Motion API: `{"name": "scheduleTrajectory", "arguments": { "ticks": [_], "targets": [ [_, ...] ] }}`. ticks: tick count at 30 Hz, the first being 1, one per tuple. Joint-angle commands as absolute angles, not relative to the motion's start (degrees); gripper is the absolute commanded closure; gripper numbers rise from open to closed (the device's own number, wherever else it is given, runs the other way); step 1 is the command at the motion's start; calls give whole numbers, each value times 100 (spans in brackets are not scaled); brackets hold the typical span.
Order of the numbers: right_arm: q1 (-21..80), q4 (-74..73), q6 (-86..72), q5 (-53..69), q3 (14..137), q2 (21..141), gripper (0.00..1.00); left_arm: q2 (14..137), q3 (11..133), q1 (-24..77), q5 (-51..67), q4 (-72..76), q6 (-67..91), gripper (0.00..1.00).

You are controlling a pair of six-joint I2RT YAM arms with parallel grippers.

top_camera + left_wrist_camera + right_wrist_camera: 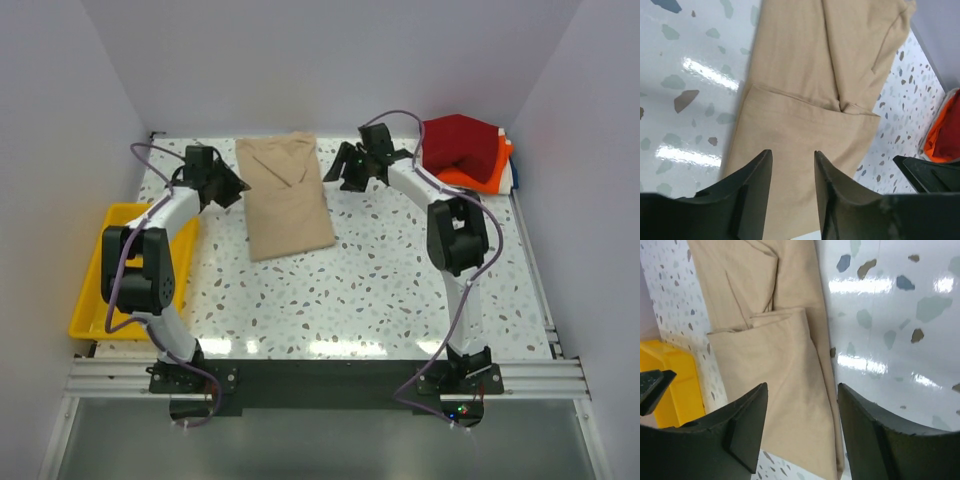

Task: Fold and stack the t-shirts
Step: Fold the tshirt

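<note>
Tan t-shirt [288,195] lies part-folded; left gripper [236,187] and right gripper [337,172] stand open (empty). Risk: regrasping one layer only would undo the fold.

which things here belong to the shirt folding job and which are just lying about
Job:
tan shirt
red shirt
orange shirt

Lying about:
tray
</note>
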State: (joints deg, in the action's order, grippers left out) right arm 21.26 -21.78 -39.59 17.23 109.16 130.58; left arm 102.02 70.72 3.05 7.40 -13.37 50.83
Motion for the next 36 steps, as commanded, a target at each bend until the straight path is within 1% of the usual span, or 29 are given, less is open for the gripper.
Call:
{"name": "scheduleTrajectory", "arguments": {
  "ticks": [1,2,3,4,5,6,10,12,20,24,30,36],
  "targets": [
    [2381,-1847,-3779,1837,10024,11964,40,9730,6856,597,906,-1054,5027,58],
    [2512,-1776,-3788,1846,9837,11849,42,9695,6716,676,905,-1037,5080,61],
    [2583,-1706,-3797,1863,9661,11769,45,9660,6619,825,914,-976,5115,66],
    [2627,-1566,-3849,1942,9337,11664,51,9616,6514,896,966,-828,5194,69],
    [2689,-1451,-3893,2012,9160,11637,53,9615,6321,966,984,-757,5247,71],
    [2716,-1320,-3954,2074,8984,11619,55,9607,6224,1123,1010,-686,5282,76],
    [2725,-1020,-4043,2074,8255,11680,60,9808,5750,1502,958,-345,5370,80],
    [2725,-1019,-4008,2074,8104,11760,66,9931,5591,1599,1002,-220,5405,80],
    [2786,-940,-3788,1574,7041,11575,67,10266,5133,1836,642,-167,5239,80],
    [2848,-1011,-3700,1266,6637,11330,68,10266,5089,2232,229,-465,5142,80],
    [2848,-879,-3683,1125,5557,10741,69,10055,4703,2715,18,-659,5124,80],
    [2856,-835,-3709,1099,4398,9757,70,9617,4132,3295,-185,-756,5247,80]
  ]
}}
